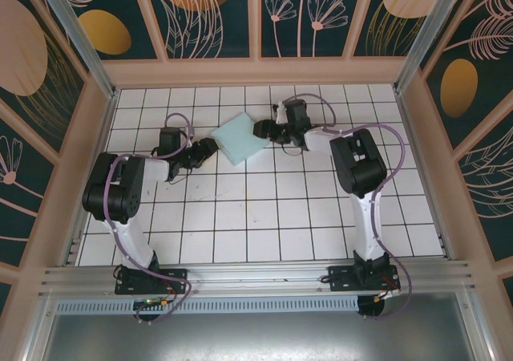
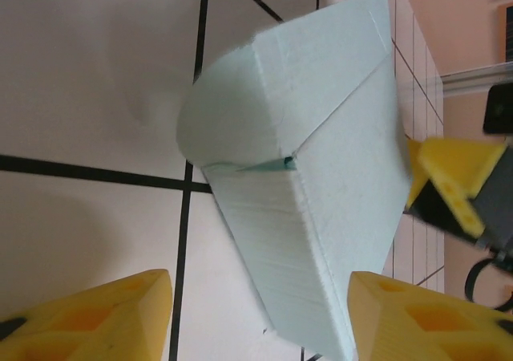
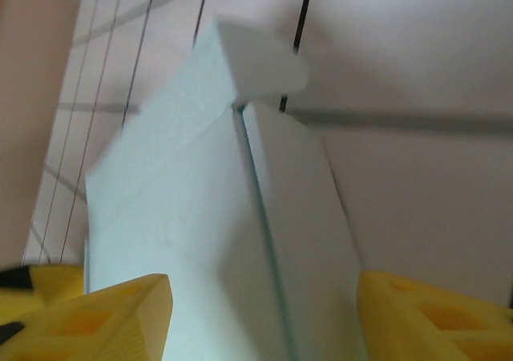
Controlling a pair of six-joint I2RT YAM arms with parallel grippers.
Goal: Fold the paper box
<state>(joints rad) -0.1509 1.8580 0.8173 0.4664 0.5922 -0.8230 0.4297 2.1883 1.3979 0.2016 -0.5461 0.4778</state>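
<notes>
Two grippers address the paper box (image 1: 240,137) from opposite ends. The step in hand reads as an early fold: both arms are at the card, and side panels already stand up as low walls. The box lies on the white tiled table (image 1: 240,225), in its far middle part, turned cornerwise to the tile lines. The left gripper (image 1: 208,149) sits at its near-left corner and the right gripper (image 1: 262,128) at its right corner.

Finger state. In the left wrist view the yellow fingers (image 2: 104,317) stand apart with the box end between them. Bare tile shows between one finger and the card, so nothing is clamped. In the right wrist view the fingers (image 3: 433,313) are likewise apart and the card spans the gap between them. Whether they press on it cannot be told.

Condition of the box. It is pale turquoise thin card, and it looks mostly flat in the top view. Close up it is a low sleeve: two long panels meet along a straight seam (image 3: 259,217), and a short rounded flap (image 2: 228,108) curls up at one end.

Next move, as judged. One gripper must pin a panel while the other closes on a flap or edge and turns it about its crease. Thin card is likely to buckle if pinched far from the crease, so grip close to it.
</notes>
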